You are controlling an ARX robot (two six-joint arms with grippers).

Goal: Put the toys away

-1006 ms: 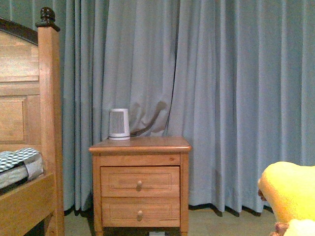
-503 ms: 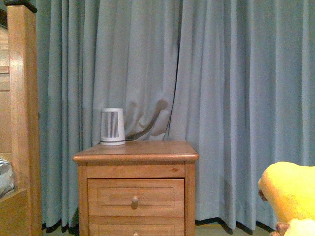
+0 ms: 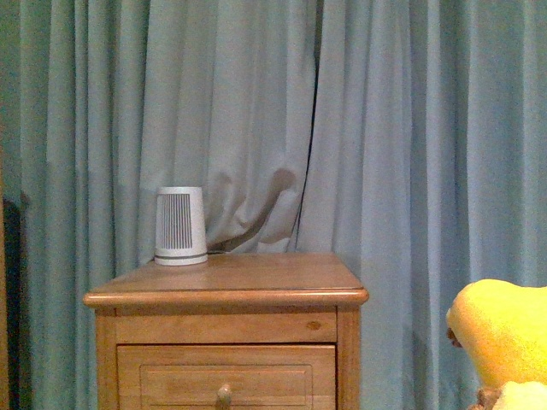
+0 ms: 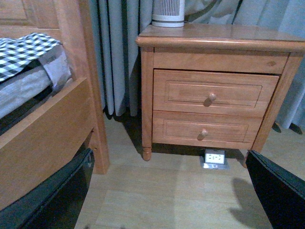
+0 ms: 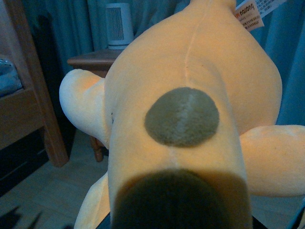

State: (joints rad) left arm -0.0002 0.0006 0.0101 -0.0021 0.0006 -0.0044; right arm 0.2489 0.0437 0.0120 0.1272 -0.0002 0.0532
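Note:
The orange-yellow plush toy (image 5: 190,67) fills the right wrist view, with a grey oval patch on its body, stubby side limbs and a printed tag at its far end. My right gripper (image 5: 178,210) is shut on it; its fingers are hidden under the plush. The toy also shows at the lower right edge of the front view (image 3: 504,342), held off the floor. My left gripper (image 4: 169,200) is open and empty above the wooden floor, its dark fingers (image 4: 279,191) at the frame's sides, in front of the nightstand (image 4: 214,95).
The wooden nightstand (image 3: 226,295) has two drawers with knobs (image 4: 210,98) and a white ribbed speaker (image 3: 180,226) on top. Blue curtains (image 3: 410,154) hang behind. A wooden bed frame (image 4: 52,129) with checkered bedding stands left of it. A small socket box (image 4: 214,157) lies under the nightstand.
The front view has closed in on the nightstand and shifted right; the bed post has slid out of the left edge. The plush stays at the lower right.

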